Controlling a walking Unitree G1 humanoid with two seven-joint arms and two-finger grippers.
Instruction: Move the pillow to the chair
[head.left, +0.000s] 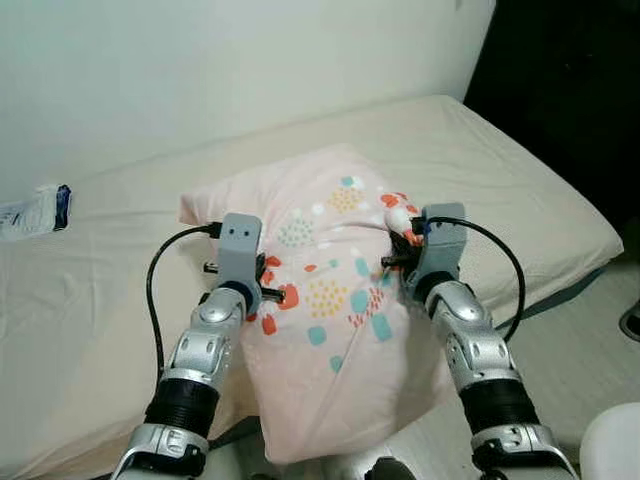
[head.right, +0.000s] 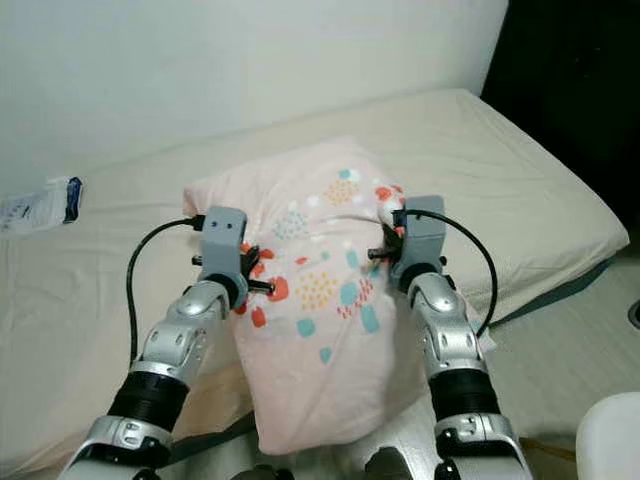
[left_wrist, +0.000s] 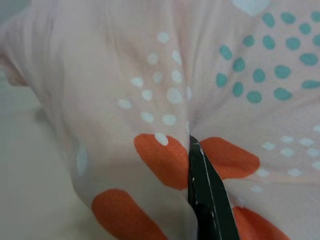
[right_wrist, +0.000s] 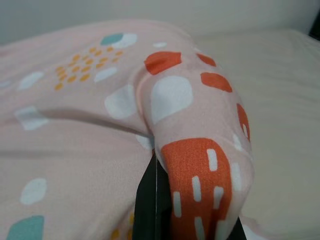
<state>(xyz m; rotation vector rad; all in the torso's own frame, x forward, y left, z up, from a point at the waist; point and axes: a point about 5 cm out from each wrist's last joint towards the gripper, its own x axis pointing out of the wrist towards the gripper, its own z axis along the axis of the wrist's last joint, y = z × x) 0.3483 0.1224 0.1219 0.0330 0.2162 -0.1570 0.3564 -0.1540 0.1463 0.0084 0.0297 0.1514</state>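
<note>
Pillow (head.left: 330, 300): soft, pale pink cloth with orange, teal, white and mustard blots and dots; puffy and creased, held up off the bed, its near end hanging over the bed's edge between the 2 arms.
Left gripper (head.left: 272, 292): at the pillow's left side; in the left wrist view 1 black finger (left_wrist: 207, 195) sits in a fold of the cloth, jaws closed on the pillow.
Right gripper (head.left: 398, 262): at the pillow's right side; jaws pinched on a bunched ridge of the pillow (the right wrist view has the cloth bulging over a black finger (right_wrist: 152, 200)).
Bed (head.left: 80, 300): wide mattress in a smooth cream sheet, against a plain pale wall (head.left: 200, 60).
Packet (head.left: 35, 210): white and blue, flat, on the bed well left of the pillow.
Far right: dark area beyond the bed's corner.
</note>
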